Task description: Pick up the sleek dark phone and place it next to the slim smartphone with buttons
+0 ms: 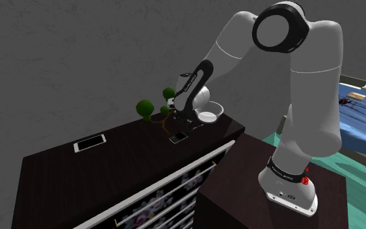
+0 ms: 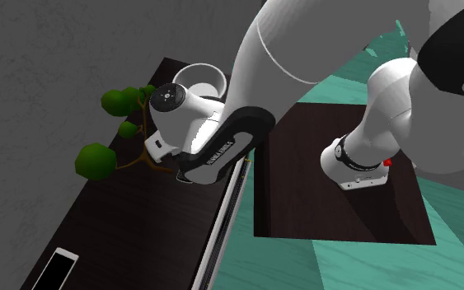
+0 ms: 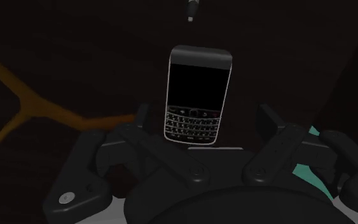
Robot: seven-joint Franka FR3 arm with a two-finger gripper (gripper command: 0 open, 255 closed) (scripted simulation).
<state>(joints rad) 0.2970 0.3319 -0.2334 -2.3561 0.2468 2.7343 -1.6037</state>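
1. Keypad phone (image 1: 178, 137): a dark handset lying flat and screen-up on the dresser top (image 1: 110, 170), near its front edge. It is judged to be the pick target, since the claw is positioned over it.
2. White-framed phone (image 1: 89, 143): lies flat on the same top, well apart from the keypad phone and at 9 o'clock from it in the shoulder view. It is judged to be the placement reference.
3. Small branching plant (image 1: 150, 109): stands at 11 o'clock from the keypad phone, near the claw. Its branches are a likely obstruction during the lift.
4. Claw (image 1: 180, 125): points down, directly above the keypad phone.
   - The fingers stand apart and grip nothing.
   - In the wrist view the handset (image 3: 198, 95) lies between the two fingers (image 3: 142, 114), and neither appears to touch it.
   - The fingers flank the handset's narrow width, presumably so that closing clamps its long edges.
5. White bowl (image 1: 209, 114): sits at 2 o'clock from the keypad phone, just beside the arm. It lies away from a carry toward 9 o'clock.
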